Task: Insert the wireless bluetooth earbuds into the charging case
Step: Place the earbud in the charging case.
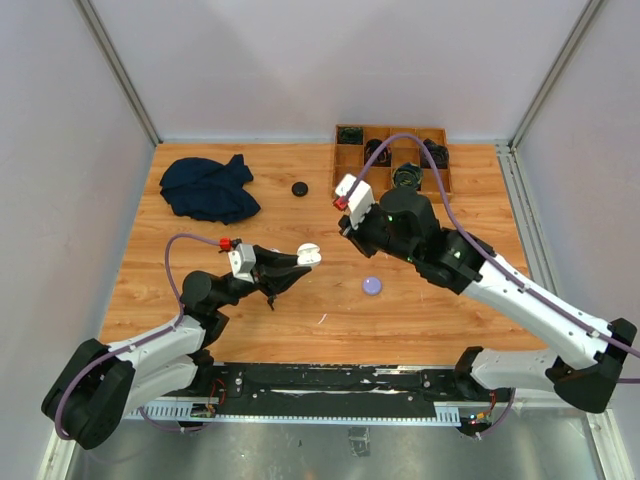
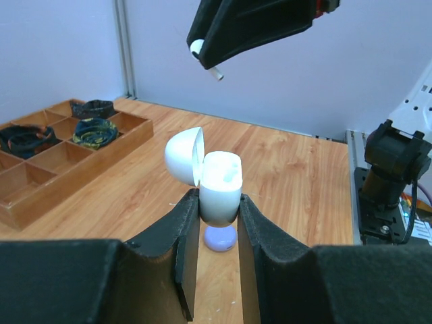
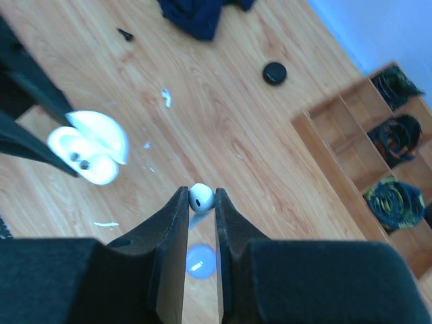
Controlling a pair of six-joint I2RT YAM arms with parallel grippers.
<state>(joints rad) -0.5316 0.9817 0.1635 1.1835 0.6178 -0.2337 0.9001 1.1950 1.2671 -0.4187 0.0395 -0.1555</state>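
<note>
Two pincers, both closed on sth: left pincer (image 2: 217, 202) clamps the white charging case (image 2: 220, 182), lid (image 2: 182, 155) flipped open, above the table (image 1: 400, 320) nr its middle, left of centre. Right pincer (image 3: 201, 202) pinches a white earbud (image 3: 201, 197) at its tips. Earbud hangs higher than the case, clear of it, toward the lid side. Best bet imo: line the stem over a socket first, then lower straight & slow, w/o nudging the lid.

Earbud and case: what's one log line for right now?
left gripper: shut on open case | right gripper: shut on white earbud | earbud: not yet in case
</note>
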